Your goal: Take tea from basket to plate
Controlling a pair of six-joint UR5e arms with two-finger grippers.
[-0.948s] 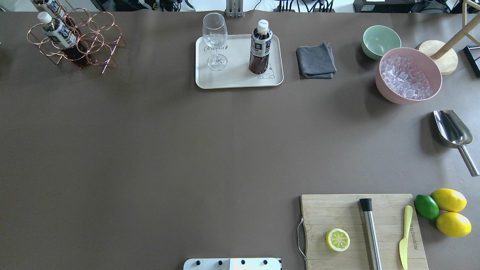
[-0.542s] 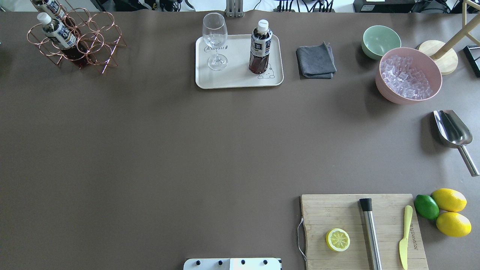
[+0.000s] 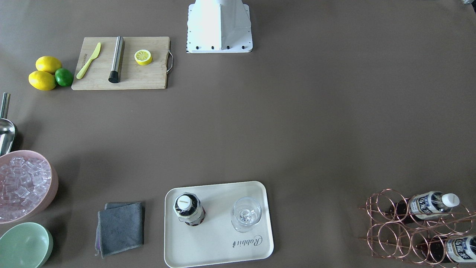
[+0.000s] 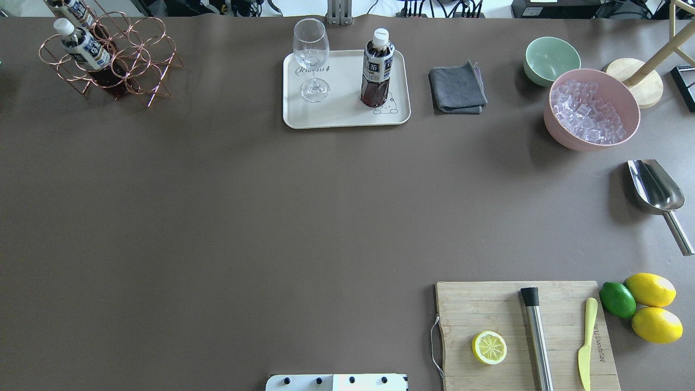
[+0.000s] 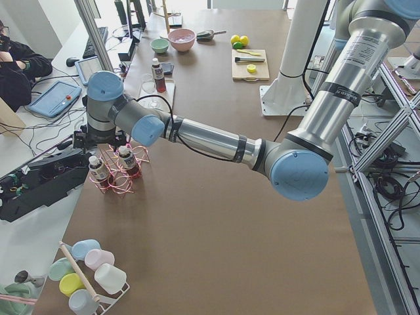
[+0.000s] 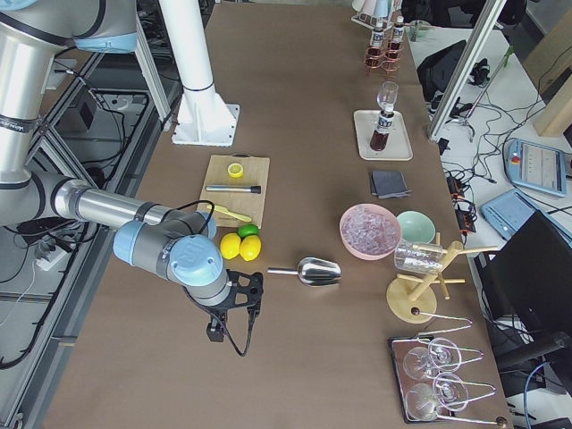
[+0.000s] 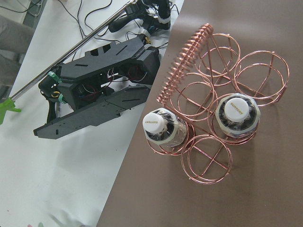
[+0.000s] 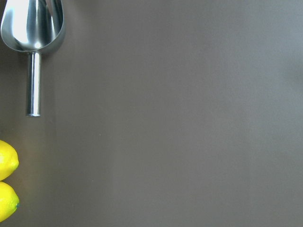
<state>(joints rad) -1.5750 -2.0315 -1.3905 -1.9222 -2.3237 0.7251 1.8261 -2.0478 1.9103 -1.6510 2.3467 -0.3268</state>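
One tea bottle (image 4: 377, 68) stands upright on the cream plate (image 4: 342, 114), beside a wine glass (image 4: 311, 57). Two more tea bottles (image 7: 162, 127) (image 7: 236, 113) sit in cells of the copper wire basket (image 4: 141, 54) at the table's far left corner. In the exterior left view my left gripper (image 5: 105, 141) hangs just above the basket (image 5: 118, 180); I cannot tell whether it is open or shut. In the exterior right view my right gripper (image 6: 237, 299) hangs well above the table near the lemons; I cannot tell its state either. Neither wrist view shows fingers.
A grey cloth (image 4: 457, 88), a green bowl (image 4: 551, 58) and a pink bowl of ice (image 4: 592, 108) stand right of the plate. A metal scoop (image 4: 657, 190) lies at the right edge. A cutting board (image 4: 478, 304) carries a lemon half, a muddler and a knife.
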